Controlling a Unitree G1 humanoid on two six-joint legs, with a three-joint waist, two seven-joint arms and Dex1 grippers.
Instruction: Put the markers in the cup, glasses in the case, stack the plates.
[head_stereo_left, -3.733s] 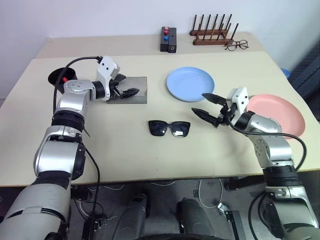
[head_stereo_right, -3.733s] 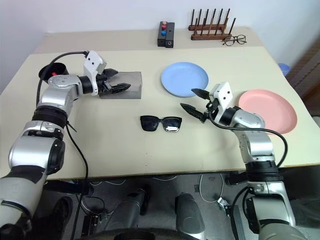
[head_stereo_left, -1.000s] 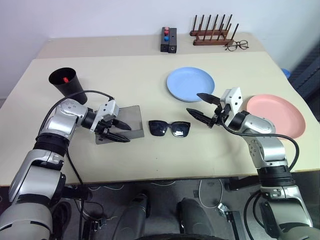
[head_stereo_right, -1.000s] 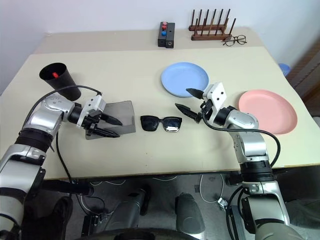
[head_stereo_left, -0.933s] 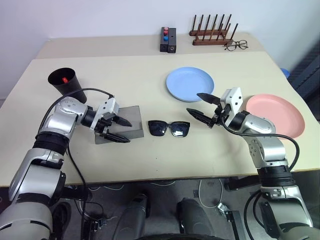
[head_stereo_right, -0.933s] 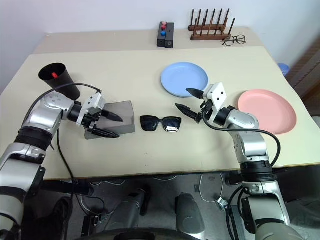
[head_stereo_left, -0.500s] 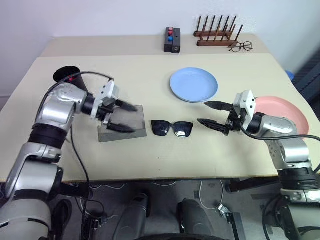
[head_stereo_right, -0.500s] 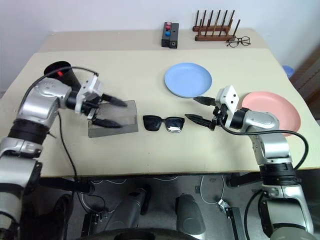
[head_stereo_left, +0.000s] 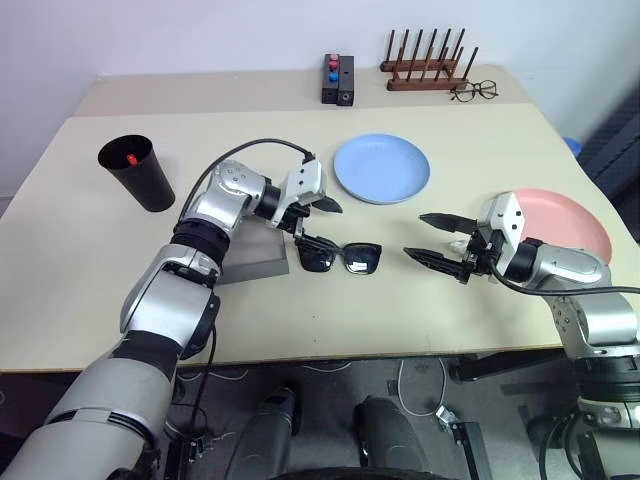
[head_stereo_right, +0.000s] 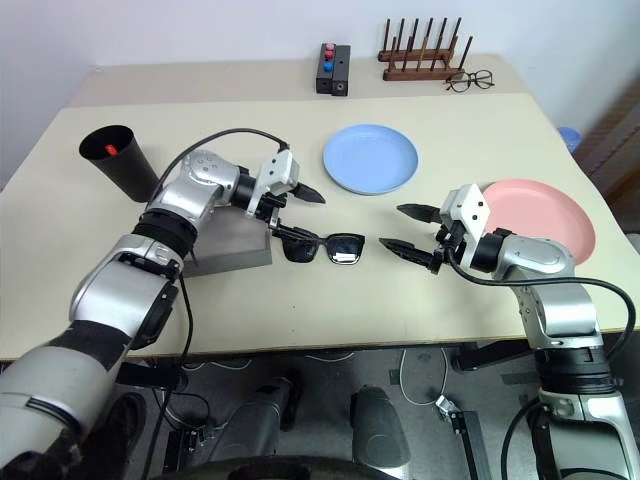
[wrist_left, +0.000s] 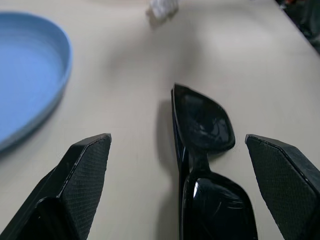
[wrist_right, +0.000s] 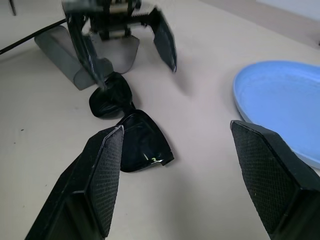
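Left eye view shows you the black-framed sunglasses (head_stereo_left: 340, 257) flat on the beige table (head_stereo_left: 300, 310). Your left gripper (head_stereo_left: 314, 222), jaws spread, has left the grey case (head_stereo_left: 245, 262) and now straddles their end; right gripper (head_stereo_left: 432, 239) waits open.

We see the sunglasses (head_stereo_left: 339, 257) mid-worktop (head_stereo_left: 300, 320), the case (head_stereo_left: 247, 262) just left, the cup (head_stereo_left: 137, 172) far left, and two plates (head_stereo_left: 381, 168) (head_stereo_left: 585, 222) well apart at right.
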